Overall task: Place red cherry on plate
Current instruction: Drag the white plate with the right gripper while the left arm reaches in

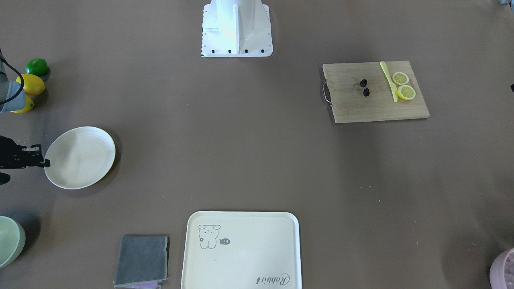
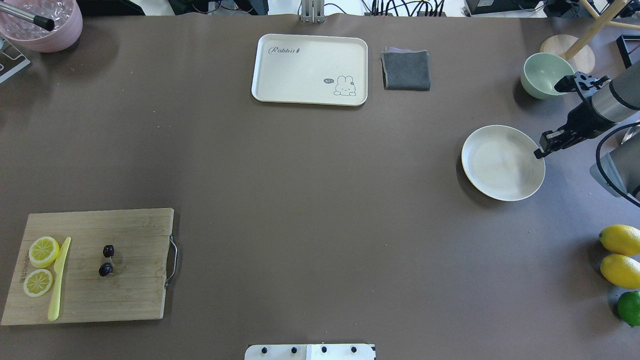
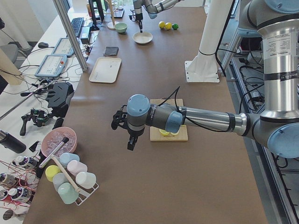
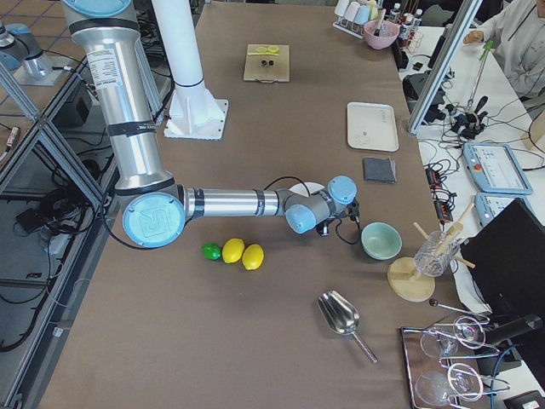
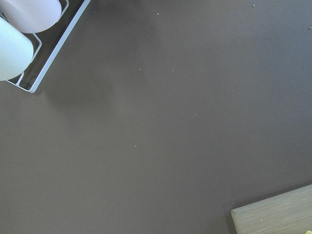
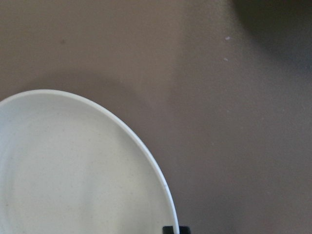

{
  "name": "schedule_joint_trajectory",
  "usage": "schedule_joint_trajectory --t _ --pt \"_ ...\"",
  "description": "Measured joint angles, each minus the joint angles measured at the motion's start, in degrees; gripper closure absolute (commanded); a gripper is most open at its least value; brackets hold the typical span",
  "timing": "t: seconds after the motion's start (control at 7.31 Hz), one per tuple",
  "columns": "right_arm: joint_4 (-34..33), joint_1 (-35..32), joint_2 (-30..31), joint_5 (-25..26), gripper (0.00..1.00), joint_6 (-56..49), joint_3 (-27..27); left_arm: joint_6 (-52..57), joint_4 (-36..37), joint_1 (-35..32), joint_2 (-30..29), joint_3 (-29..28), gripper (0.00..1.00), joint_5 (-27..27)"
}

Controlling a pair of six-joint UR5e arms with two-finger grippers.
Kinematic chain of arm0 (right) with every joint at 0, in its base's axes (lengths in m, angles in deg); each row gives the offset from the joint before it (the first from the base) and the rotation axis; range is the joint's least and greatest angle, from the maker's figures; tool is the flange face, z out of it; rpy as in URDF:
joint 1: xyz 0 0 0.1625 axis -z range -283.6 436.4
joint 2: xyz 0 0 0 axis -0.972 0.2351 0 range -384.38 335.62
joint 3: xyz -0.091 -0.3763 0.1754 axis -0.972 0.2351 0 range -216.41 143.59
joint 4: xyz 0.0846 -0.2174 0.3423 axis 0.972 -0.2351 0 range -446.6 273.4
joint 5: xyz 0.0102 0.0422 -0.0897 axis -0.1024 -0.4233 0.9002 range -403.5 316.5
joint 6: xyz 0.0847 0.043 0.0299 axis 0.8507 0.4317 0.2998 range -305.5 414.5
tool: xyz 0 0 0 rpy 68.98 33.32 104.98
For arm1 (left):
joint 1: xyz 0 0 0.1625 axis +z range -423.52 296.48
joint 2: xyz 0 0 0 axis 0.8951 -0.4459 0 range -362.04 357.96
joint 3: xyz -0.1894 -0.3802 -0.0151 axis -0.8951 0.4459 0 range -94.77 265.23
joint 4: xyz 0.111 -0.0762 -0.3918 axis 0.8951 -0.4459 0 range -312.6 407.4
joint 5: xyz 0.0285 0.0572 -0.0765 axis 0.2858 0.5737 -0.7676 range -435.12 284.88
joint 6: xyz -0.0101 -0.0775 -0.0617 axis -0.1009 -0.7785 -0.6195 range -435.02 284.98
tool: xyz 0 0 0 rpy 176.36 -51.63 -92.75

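Observation:
The red cherry (image 2: 106,260), two tiny dark fruits on thin stems, lies on a wooden cutting board (image 2: 130,300) at the table's left end, also seen from the front as the cherry (image 1: 364,87). The cream-white plate (image 2: 500,165) sits far off at the right end. My right gripper (image 2: 539,152) points down at the plate's outer rim (image 6: 161,185) and looks shut. Whether the rim is between its fingers is unclear. My left gripper (image 3: 131,143) hangs above bare table beyond the board's outer end. I cannot tell whether it is open or shut.
Two lemon slices (image 2: 42,251) and a yellow knife (image 2: 57,280) share the board. A bear tray (image 2: 310,90), grey cloth (image 2: 406,70) and green bowl (image 2: 542,75) stand at the far edge. Lemons (image 2: 620,240) and a lime (image 2: 630,307) lie right. A cup rack (image 3: 70,179) stands left.

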Motion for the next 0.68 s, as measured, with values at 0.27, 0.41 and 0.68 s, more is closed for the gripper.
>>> schedule_joint_trajectory --t 0.27,0.41,0.68 --pt "0.0 -0.97 -2.03 -4.28 1.0 4.24 -1.35 -5.01 -0.06 1.21 -0.62 0.95 0.02 -1.03" --pt "0.02 -0.47 -2.89 -5.72 1.0 8.49 -3.31 -11.69 -1.11 3.35 -1.19 2.18 0.02 -1.67" --pt "0.19 4.24 -3.61 -5.11 1.0 19.85 -9.65 -31.7 -10.86 12.58 -1.33 4.06 0.02 -0.58"
